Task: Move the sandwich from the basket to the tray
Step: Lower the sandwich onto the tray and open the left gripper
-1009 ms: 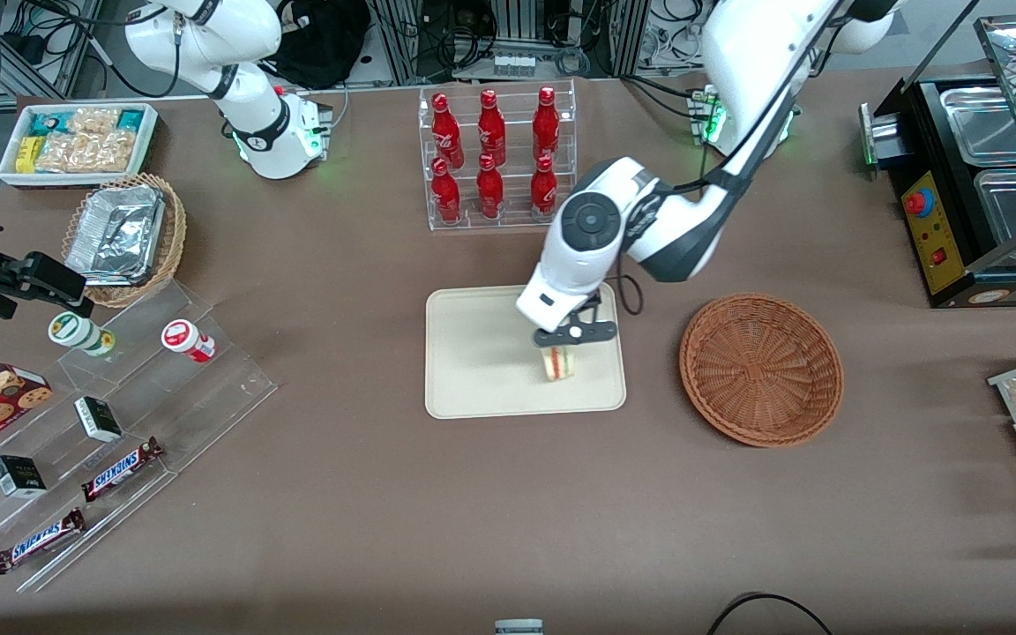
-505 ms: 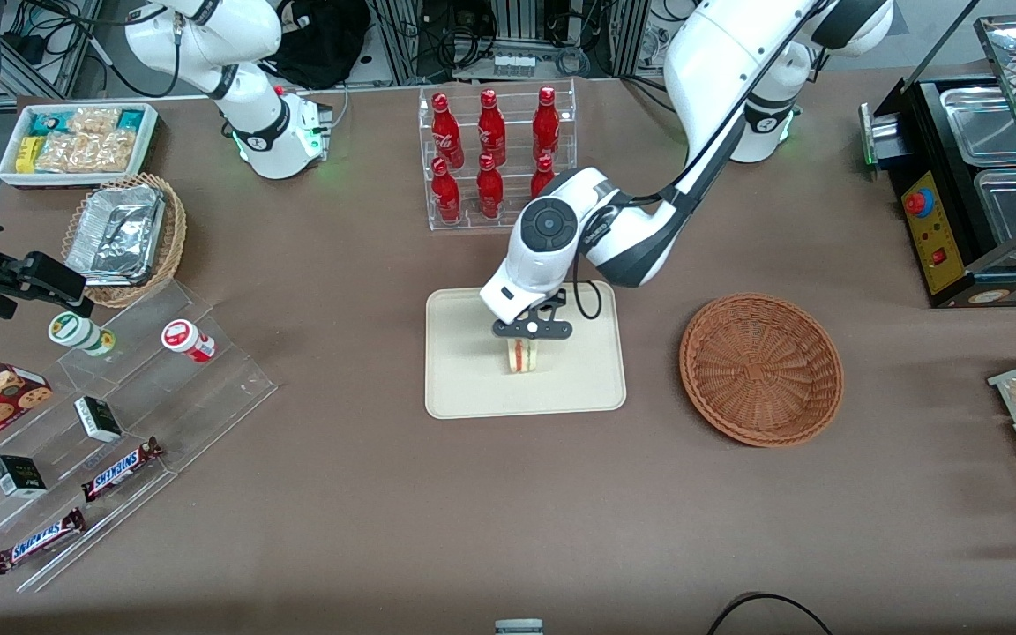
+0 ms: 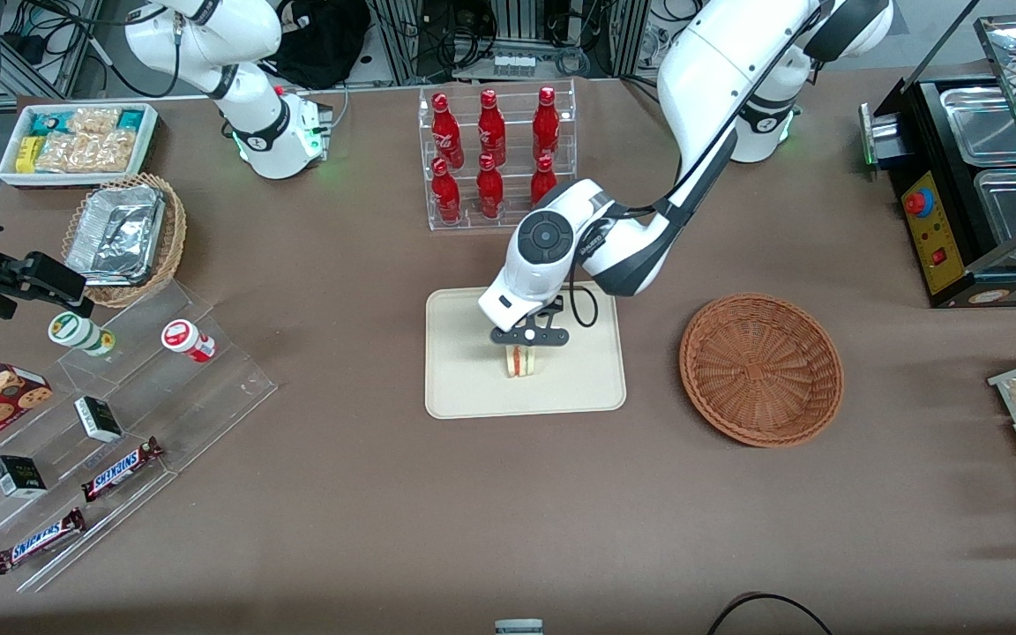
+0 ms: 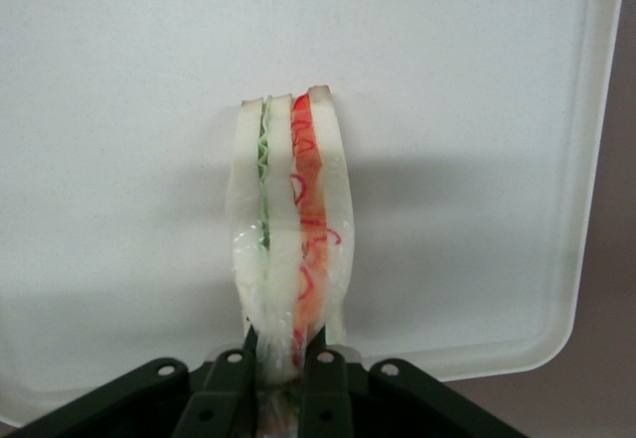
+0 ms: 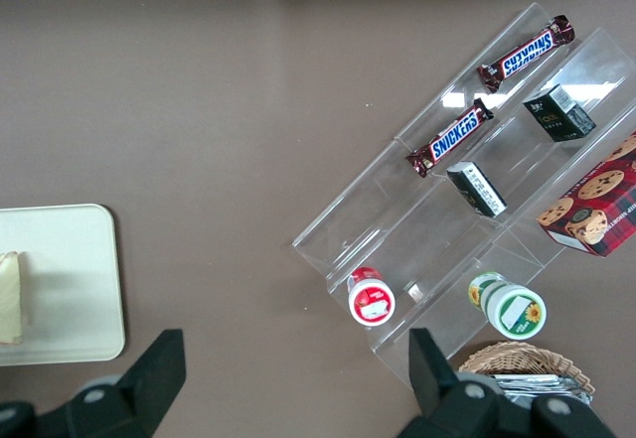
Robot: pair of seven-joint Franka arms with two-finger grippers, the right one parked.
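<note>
The left arm's gripper [image 3: 526,346] is over the middle of the cream-beige tray [image 3: 464,388], and its two fingers [image 4: 320,368] are pressed against the narrow end of the sandwich [image 3: 521,360], pinching it through a clear wrapping; in the left wrist view the sandwich [image 4: 288,229] stands on edge, with pale bread slices, a green layer and an orange-red layer side by side, and its shadow falls on the tray [image 4: 477,80] under it; whether the sandwich touches the tray surface or hangs just above it, I cannot tell; the round reddish-brown wicker basket [image 3: 761,368] lies on the brown table [image 3: 508,511] near the tray, toward the working arm's end, and nothing is seen in it; a clear rack of red bottles [image 3: 496,157] stands farther from the front camera than the tray; toward the parked arm's end there are a clear stepped display with Snickers bars [image 3: 123,468], a lighter wicker basket with foil containers [image 3: 124,236] and a white bin of snack packets [image 3: 80,141].
</note>
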